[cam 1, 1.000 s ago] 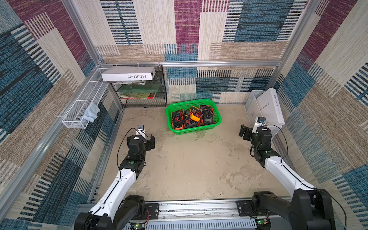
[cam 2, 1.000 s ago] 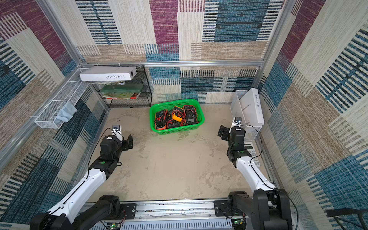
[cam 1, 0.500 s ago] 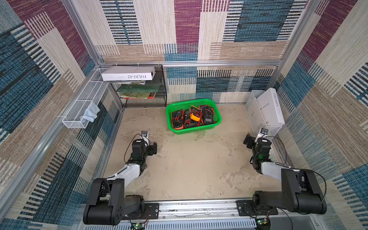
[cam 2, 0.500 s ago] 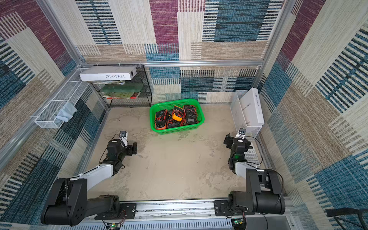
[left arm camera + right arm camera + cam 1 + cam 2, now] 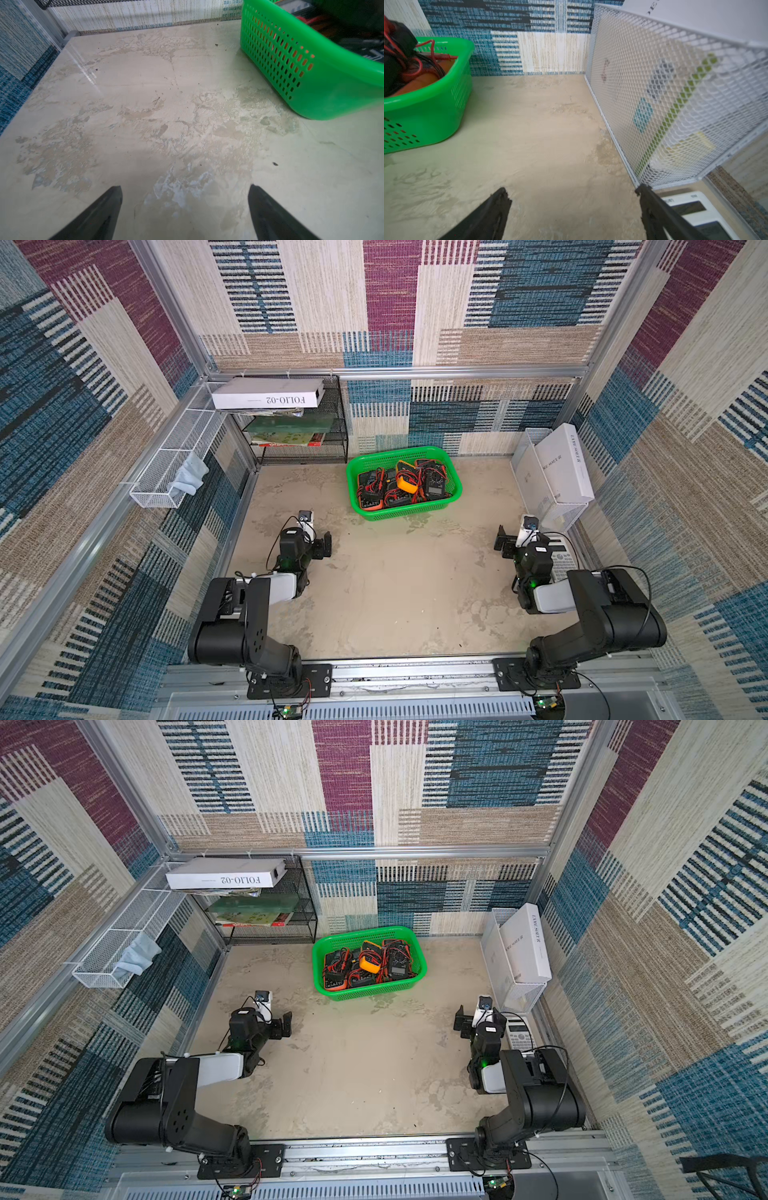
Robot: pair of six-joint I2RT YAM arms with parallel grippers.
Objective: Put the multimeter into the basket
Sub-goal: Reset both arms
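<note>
The desk carried one green basket at twelve o'clock, holding at least four multimeters; tangled leads hid any more. There were also one calculator, two white mesh trays and one black rack.

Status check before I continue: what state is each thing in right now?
left gripper: open, empty.
right gripper: open, empty.
basket: upright on the table, full.
multimeters: piled inside the basket, leads tangled.
calculator: flat, face up, beside the right gripper.
cloth: crumpled in the white wire tray.
</note>
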